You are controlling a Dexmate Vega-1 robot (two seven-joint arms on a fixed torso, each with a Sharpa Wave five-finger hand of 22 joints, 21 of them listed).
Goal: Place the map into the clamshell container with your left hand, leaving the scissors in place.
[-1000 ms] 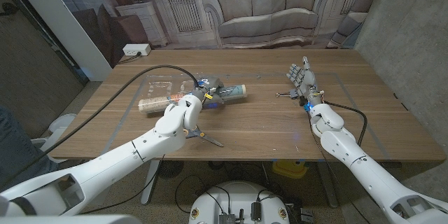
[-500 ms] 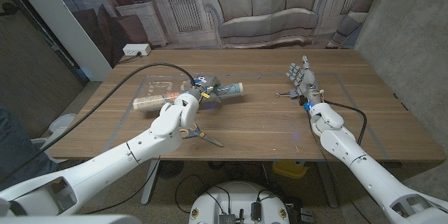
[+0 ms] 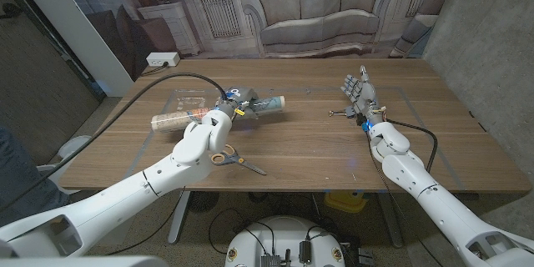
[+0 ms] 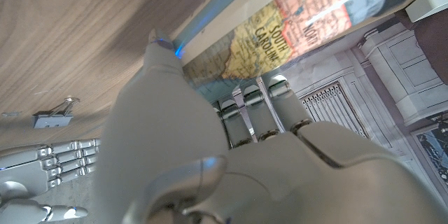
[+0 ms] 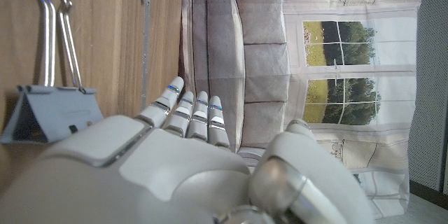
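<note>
Map [image 3: 215, 110]: a rolled map, carried lengthwise across the bench's left half. One end reaches over the clamshell container, the other points toward the bench's middle. In the left wrist view [image 4: 280, 24] its printed surface runs just past the fingertips.
Left robot hand [image 3: 236, 105]: your fingers are wrapped round the roll near its middle. You hold the map; whether it touches the bench or hangs just above it cannot be told.
Clamshell container [image 3: 190, 98]: clear plastic, on the far left of the bench, just behind the roll. Whether its lid is open cannot be told.
Scissors [image 3: 237, 161]: on the near side of the bench, apart from the left robot hand, undisturbed.
Right robot hand [image 3: 359, 96]: stands on the right half of the bench, fingers apart and extended, holding nothing. A binder clip [image 3: 338, 114] lies just beside it.
Progress: grasp done, and the map is at the container. Judged remaining: bring the roll fully over the container, lower it in, release.
Caution: judged risk is the long roll overhanging the container.
</note>
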